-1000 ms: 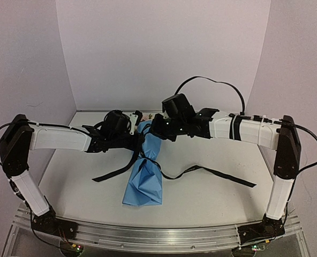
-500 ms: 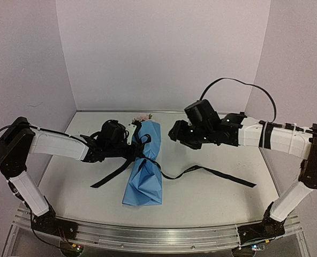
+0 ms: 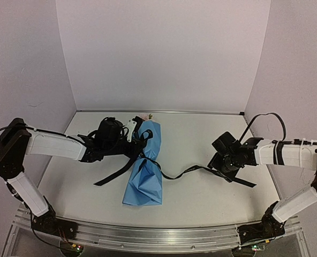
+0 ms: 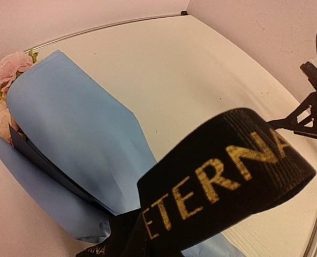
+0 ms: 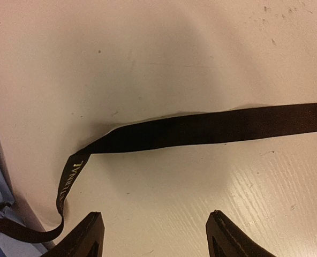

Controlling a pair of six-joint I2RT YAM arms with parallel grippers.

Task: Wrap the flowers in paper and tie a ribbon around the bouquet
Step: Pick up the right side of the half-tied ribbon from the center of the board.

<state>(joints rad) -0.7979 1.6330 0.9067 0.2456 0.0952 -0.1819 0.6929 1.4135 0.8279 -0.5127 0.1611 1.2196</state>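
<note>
The bouquet lies left of centre on the tabletop, with the flowers at its far end. The left hand, pressed together, pinches the ribbon just beside the blue paper. To the right, the right hand hangs spread above the ribbon's tail, not touching it.

Tabletop: off-white, a few dark specks & scuffs, metal rail along near edge. Bouquet lies left of centre, lengthwise near-to-far. Its light blue paper is creased, w/ wide end toward near edge & pink flowers poking out toward far edge. Black ribbon w/ gold lettering trails from bouquet's middle across the surface toward right edge; 2nd tail runs diag toward near-left corner
</note>
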